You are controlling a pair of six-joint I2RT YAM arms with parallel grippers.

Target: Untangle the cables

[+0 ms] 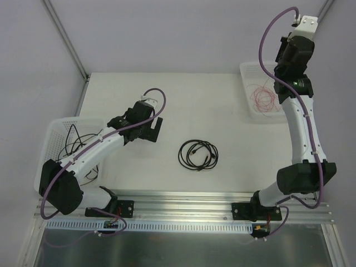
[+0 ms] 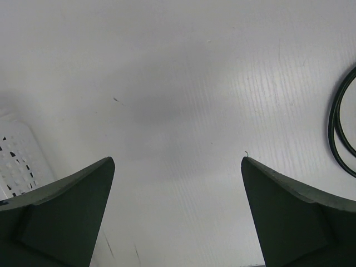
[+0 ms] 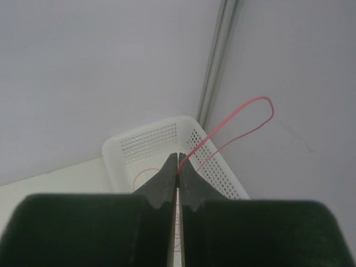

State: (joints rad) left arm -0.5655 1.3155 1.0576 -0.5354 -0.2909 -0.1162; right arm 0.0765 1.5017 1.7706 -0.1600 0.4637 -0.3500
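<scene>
**A:** Start at the left. What's in the left basket (image 1: 51, 129)?

**B:** Loose black cables (image 1: 75, 144), apparently the pile waiting to be sorted. The left arm lies across that basket. The left hand (image 2: 177, 160) hangs over bare desk (image 1: 183, 105) with its jaws spread wide and nothing between them.

**A:** Why there?

**B:** I'd judge it's parked near the black coil (image 1: 196, 151), which lies alone mid-desk, just to the hand's right. The wrist view catches only the coil's edge.

**A:** And the right side?

**B:** The right basket (image 3: 144, 136) sits in the far corner against the wall and frame post, with the red wire (image 3: 245, 119) heaped in it. The right hand (image 3: 178, 167) is raised high above it, jaws pressed together on that wire, a loop standing past the fingertips. The height probably pulls the strand clear of the rest.

**A:** Room to move?

**B:** Plenty of open desk around the coil. The right basket is hemmed in by the walls, so up or toward the centre looks freest.
</scene>
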